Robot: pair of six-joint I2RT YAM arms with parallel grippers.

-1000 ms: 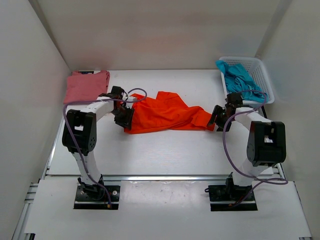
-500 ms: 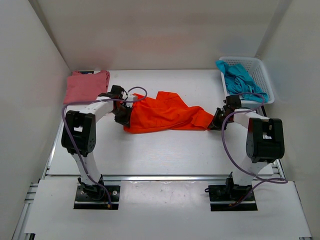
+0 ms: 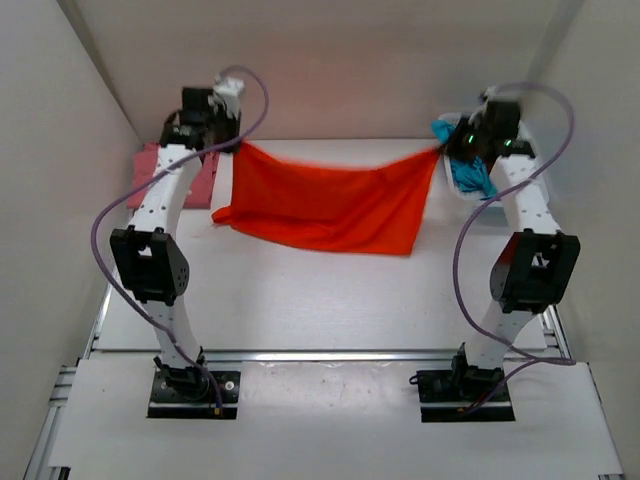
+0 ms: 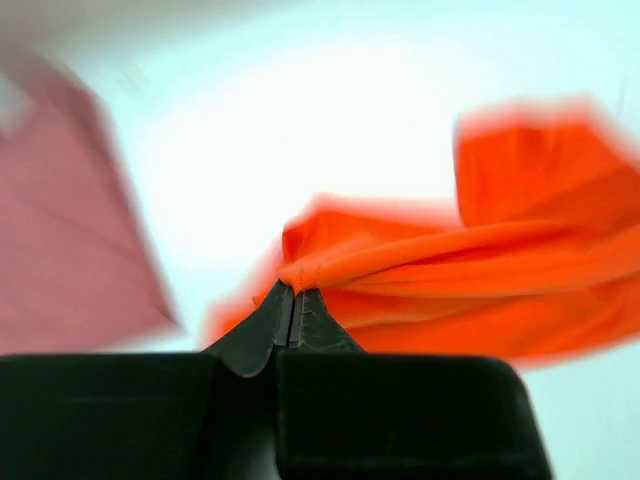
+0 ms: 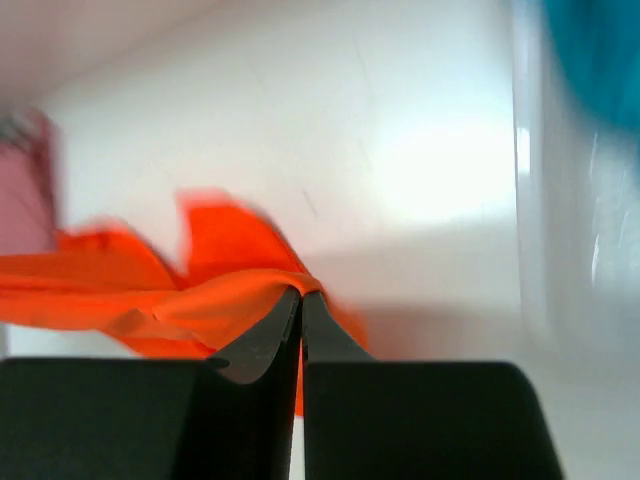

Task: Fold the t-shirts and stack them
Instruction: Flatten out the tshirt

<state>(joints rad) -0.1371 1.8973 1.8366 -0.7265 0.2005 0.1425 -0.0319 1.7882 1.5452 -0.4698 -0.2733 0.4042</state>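
The orange t-shirt (image 3: 330,205) hangs stretched in the air between both arms, its lower edge over the table. My left gripper (image 3: 237,145) is shut on its left top corner (image 4: 300,272), raised high at the back left. My right gripper (image 3: 440,150) is shut on the right top corner (image 5: 300,285), raised at the back right. The pink t-shirt (image 3: 160,165) lies flat at the back left, partly behind the left arm. The teal t-shirt (image 3: 468,172) lies in the basket, partly hidden by the right arm.
A white lattice basket (image 3: 535,170) stands at the back right corner. White walls close in the table on three sides. The table (image 3: 320,300) in front of the hanging shirt is bare white.
Both grippers closed on the orange shirt's ends on the table, then rose and drew back and apart. The shirt went from a crumpled heap to a spread, hanging sheet.
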